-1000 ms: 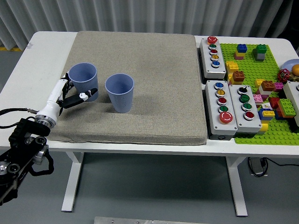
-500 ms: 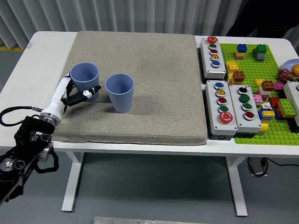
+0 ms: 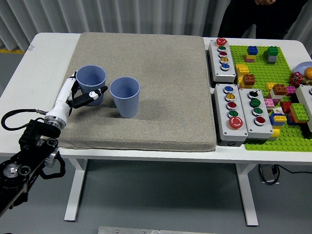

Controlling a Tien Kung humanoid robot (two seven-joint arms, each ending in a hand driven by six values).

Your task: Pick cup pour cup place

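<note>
Two blue ribbed cups stand upright on a beige mat (image 3: 161,83). The left cup (image 3: 91,83) is at the mat's left side. The second cup (image 3: 125,96) stands just right of it, apart. My left hand (image 3: 82,95) reaches in from the lower left, its white and black fingers curled around the left cup's lower body. The cup rests on the mat. The right arm is out of view.
Three grey button boxes (image 3: 222,54) (image 3: 230,112) (image 3: 257,112) lie right of the mat. A green baseplate (image 3: 273,78) with many coloured bricks lies at the far right. A person in dark clothing (image 3: 258,12) stands at the far side, top right.
My left hand and arm have moved forward and a little right, and the left cup has shifted slightly right toward the second cup. A person has come into view at the top right.
</note>
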